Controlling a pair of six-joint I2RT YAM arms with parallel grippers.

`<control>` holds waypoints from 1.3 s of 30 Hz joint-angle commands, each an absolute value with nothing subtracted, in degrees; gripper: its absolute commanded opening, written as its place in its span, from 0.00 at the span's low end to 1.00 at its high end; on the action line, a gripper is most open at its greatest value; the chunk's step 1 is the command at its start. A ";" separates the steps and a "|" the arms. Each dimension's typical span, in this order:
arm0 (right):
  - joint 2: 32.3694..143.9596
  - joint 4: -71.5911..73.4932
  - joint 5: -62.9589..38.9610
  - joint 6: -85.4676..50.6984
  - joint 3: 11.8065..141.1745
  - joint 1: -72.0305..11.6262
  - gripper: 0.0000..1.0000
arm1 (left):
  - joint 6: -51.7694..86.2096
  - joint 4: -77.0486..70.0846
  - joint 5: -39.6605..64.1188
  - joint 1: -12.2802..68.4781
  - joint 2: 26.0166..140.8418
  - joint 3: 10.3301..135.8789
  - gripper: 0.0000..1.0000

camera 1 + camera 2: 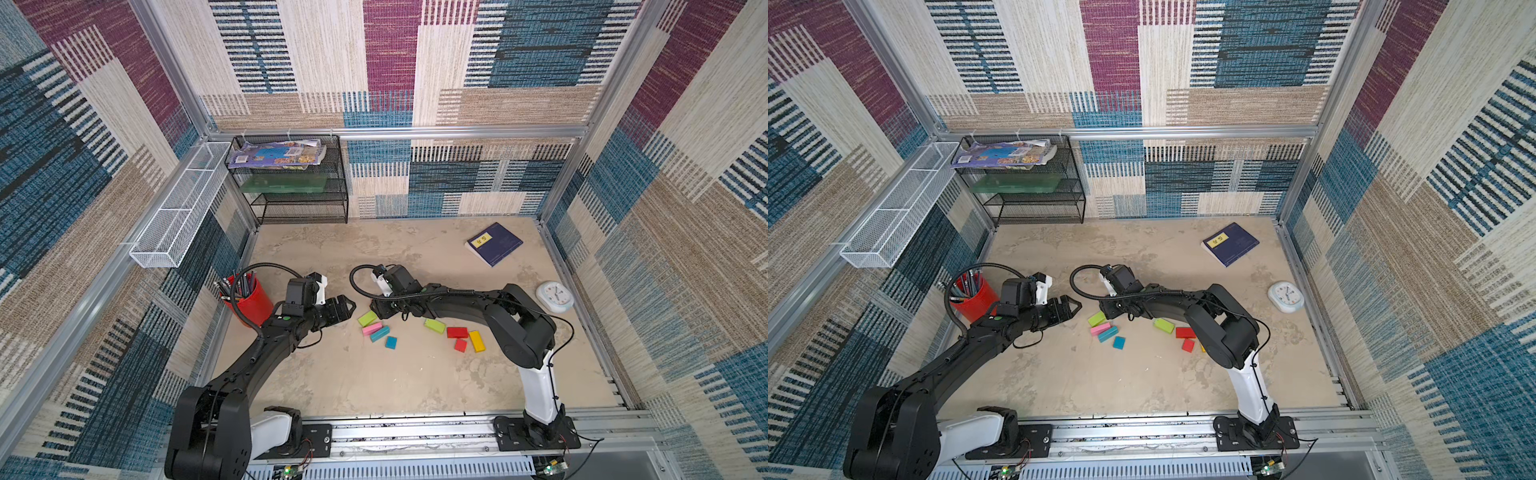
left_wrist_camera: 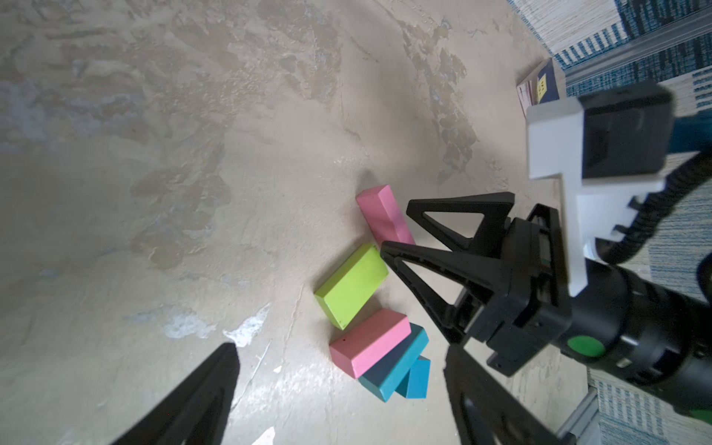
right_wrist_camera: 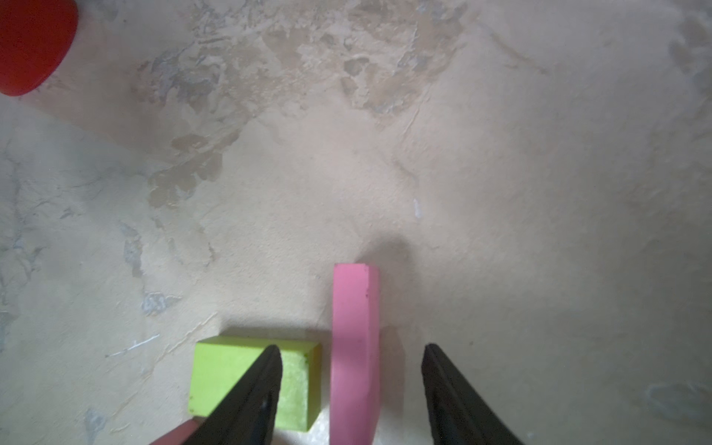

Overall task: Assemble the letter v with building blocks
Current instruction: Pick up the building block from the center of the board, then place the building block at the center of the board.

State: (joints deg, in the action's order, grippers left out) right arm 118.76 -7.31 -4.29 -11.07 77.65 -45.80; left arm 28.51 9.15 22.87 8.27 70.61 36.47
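Just beside the lime green block (image 3: pixel 219 370), your right end effector (image 3: pixel 350 346) straddles the pink block (image 3: pixel 352 300), spread, jaws parallel to its length.

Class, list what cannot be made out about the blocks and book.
Both top views: pink rectangular block standing on edge hidden beneath the right gripper.
Both top views: writing on yellow label of dark blue book too small.
Right wrist view: flat pink block cut by the picture's edge.
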 commanded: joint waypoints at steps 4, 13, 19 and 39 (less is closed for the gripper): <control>121.07 -9.21 -1.41 -10.84 80.17 -46.22 0.53 | 29.35 6.07 24.56 7.82 72.62 35.47 0.87; 122.35 -10.39 -2.34 -10.02 82.36 -46.02 0.14 | 28.65 3.59 23.30 7.73 74.80 33.97 0.87; 123.05 -10.42 -11.66 -10.10 87.70 -44.36 0.11 | 28.18 1.89 21.98 7.65 75.18 33.17 0.87; 137.55 -15.56 -31.06 -12.02 105.29 -42.39 0.16 | 29.65 -0.59 24.47 2.17 75.90 32.57 0.87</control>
State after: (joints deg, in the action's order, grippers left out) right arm 136.29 -14.94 -28.93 -10.96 103.59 -42.30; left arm 28.71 0.62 24.23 2.83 75.96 32.77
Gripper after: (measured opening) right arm 0.190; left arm 0.870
